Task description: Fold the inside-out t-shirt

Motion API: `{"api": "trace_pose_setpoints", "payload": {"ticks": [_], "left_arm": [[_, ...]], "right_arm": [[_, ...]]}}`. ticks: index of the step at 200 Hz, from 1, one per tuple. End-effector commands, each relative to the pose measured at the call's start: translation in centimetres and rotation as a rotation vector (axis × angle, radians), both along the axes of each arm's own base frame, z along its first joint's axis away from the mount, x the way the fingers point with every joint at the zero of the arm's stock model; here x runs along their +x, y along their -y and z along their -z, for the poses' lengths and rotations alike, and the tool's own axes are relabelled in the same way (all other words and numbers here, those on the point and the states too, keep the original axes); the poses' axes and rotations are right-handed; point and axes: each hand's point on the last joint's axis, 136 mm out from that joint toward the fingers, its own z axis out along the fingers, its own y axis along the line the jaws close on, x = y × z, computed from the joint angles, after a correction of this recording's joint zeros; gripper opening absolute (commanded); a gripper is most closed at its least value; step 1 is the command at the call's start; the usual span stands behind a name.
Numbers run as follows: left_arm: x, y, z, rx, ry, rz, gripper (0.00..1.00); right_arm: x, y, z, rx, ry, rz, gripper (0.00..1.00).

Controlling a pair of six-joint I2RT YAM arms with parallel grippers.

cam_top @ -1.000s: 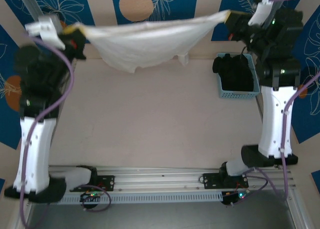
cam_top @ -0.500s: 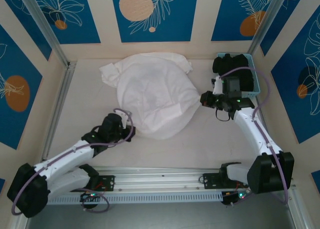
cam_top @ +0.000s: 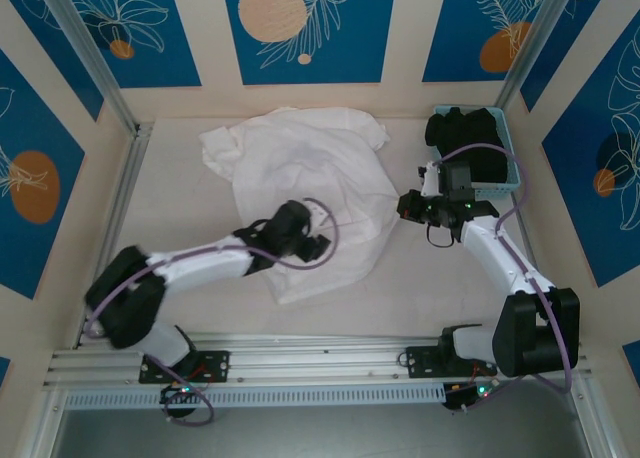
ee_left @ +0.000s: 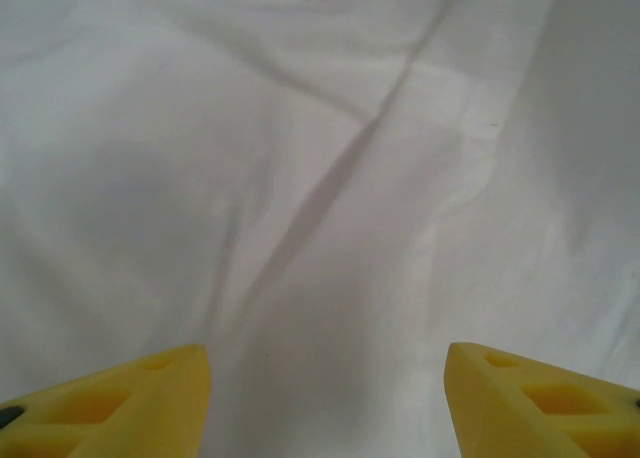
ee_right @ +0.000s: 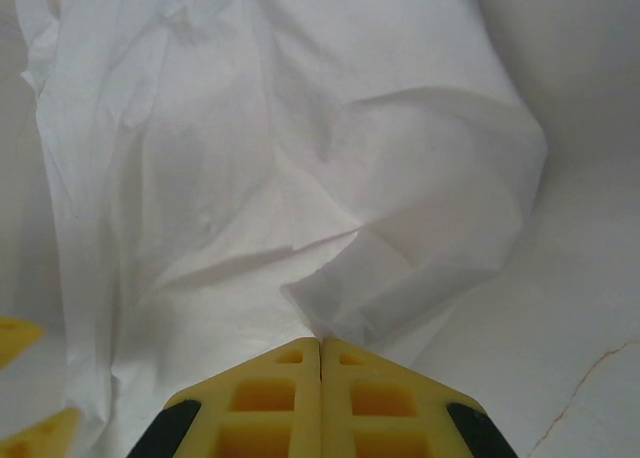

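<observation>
The left gripper hangs low over the near half of the white wrinkled t-shirt, yellow fingers spread apart with nothing between them. The right gripper has its fingers pressed together on a fold at the shirt's right edge. The shirt lies crumpled towards the back of the beige table; any print is too faint to read. Further right, a light-blue plastic basket holds a black garment. Blue wall panels with orange discs stand behind.

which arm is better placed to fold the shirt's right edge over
Right: the right gripper is shut on the shirt's right edge; the left gripper is open over the middle, holding nothing.
</observation>
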Motion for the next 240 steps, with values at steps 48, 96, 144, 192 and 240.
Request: {"api": "trace_pose_setpoints", "payload": {"ticks": [48, 96, 144, 192, 240], "left_arm": [[4.2, 6.1, 5.4, 0.148, 0.021, 0.177, 0.31], [4.3, 6.6, 1.1, -0.038, -0.027, 0.162, 0.00], [3.8, 3.8, -5.3, -0.317, -0.147, 0.099, 0.00], [3.5, 0.6, -10.3, -0.456, -0.250, 0.063, 0.00], [2.1, -1.1, -14.3, -0.508, -0.278, 0.075, 0.00]], "right_arm": [[-0.6, 1.5, 0.6, -0.001, -0.014, 0.057, 0.00], [-1.8, 6.3, 1.6, -0.145, -0.014, 0.293, 0.30], [-4.8, -6.2, -1.8, -0.180, 0.400, -0.203, 0.78], [-7.0, -16.7, 3.1, -0.110, 0.563, -0.526, 0.65], [-3.6, -19.6, 7.8, -0.275, 0.638, -0.527, 0.58]]}}
